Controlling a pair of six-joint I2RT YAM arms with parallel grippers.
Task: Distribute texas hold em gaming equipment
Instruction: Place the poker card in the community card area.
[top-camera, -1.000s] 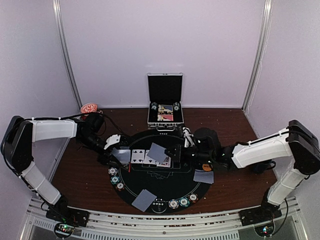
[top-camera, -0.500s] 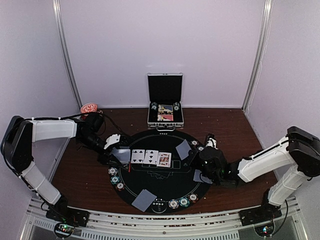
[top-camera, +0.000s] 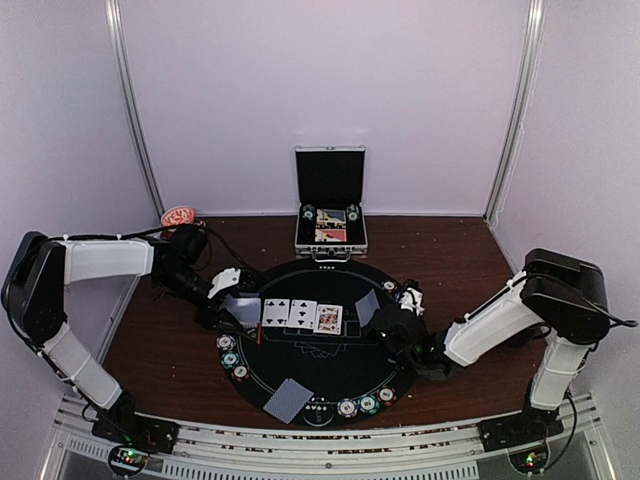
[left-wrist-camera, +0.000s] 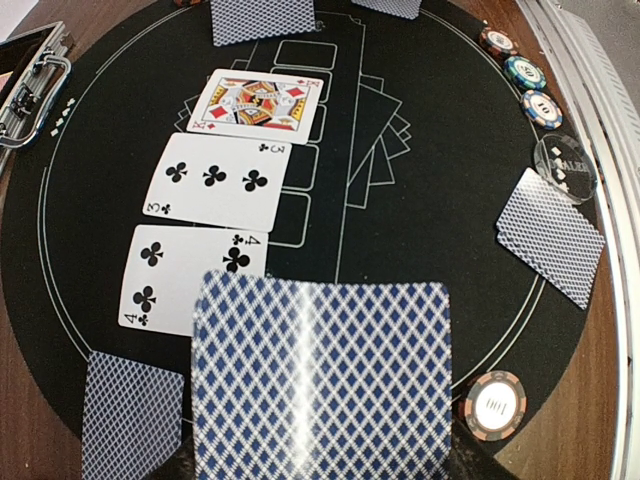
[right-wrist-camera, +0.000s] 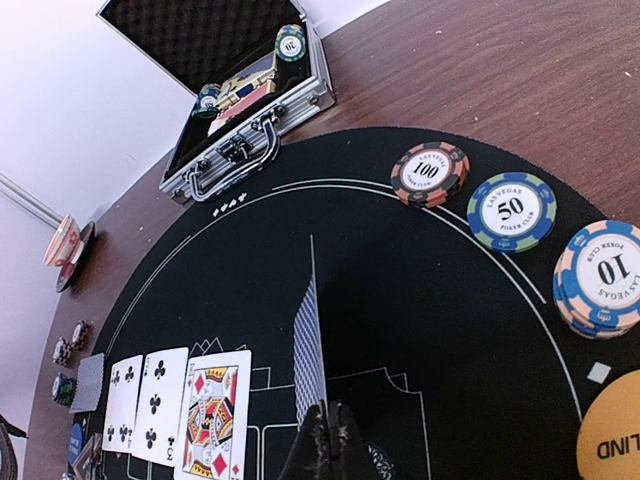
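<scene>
While clamped shut, right gripper (right-wrist-camera: 326, 428) pinches card (right-wrist-camera: 308, 340)

Brown wood table (top-camera: 450, 250) carries a round black mat (top-camera: 330, 375) at centre, an open silver case (top-camera: 330, 180) just beyond the mat's far edge, and a red-white dish (top-camera: 178, 216) far left.
</scene>
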